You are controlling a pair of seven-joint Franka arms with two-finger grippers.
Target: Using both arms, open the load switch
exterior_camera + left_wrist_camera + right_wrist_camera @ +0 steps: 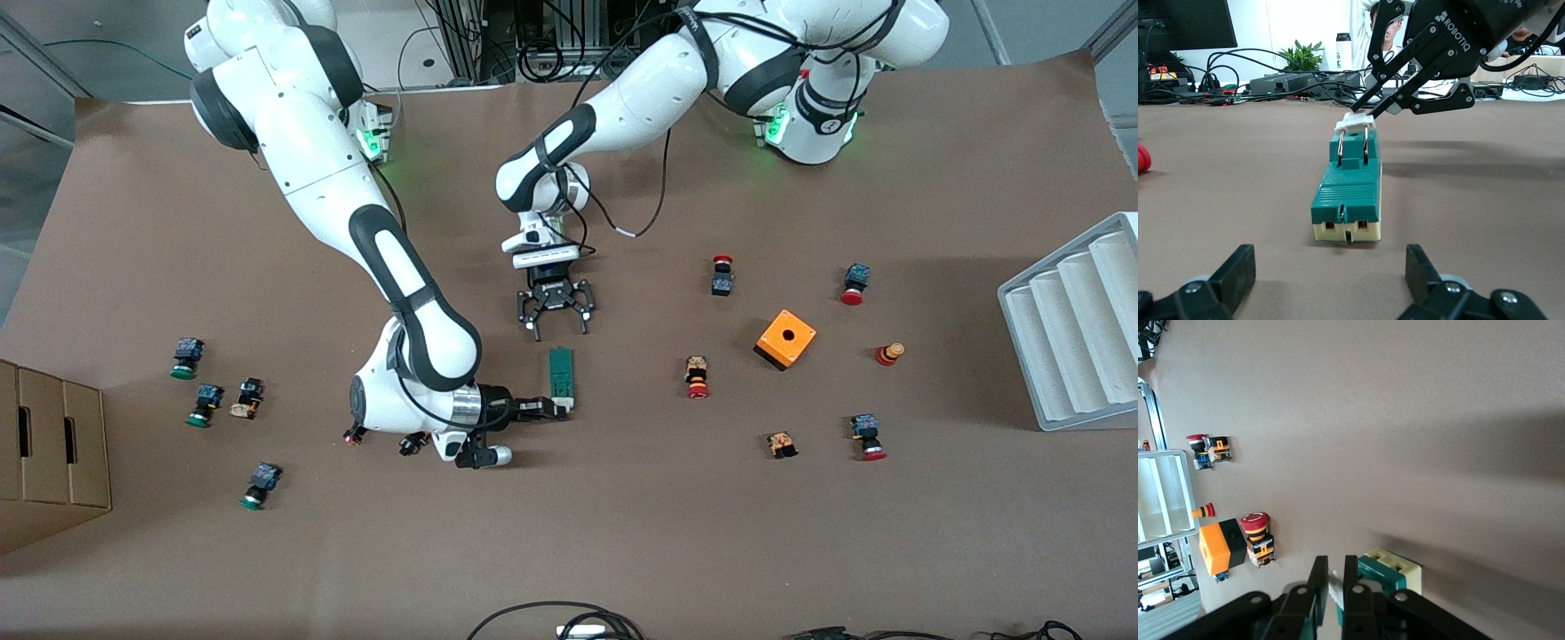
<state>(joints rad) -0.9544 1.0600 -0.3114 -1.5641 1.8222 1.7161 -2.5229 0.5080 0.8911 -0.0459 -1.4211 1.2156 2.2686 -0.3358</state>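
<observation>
The table (622, 551) carried two white arms. The right arm (391, 267) reached down low to the end of the load switch (560, 372) nearer the front camera, and the right gripper (558, 407) was pinched shut on the small white slider (1355, 120) at that end. The left arm (622, 98) held the left gripper (558, 331) just off the switch's other end, fingers (1231, 273) spread wide and touching nothing. The green switch lay flat on the table between the two grippers, well apart from the orange box (786, 339).
</observation>
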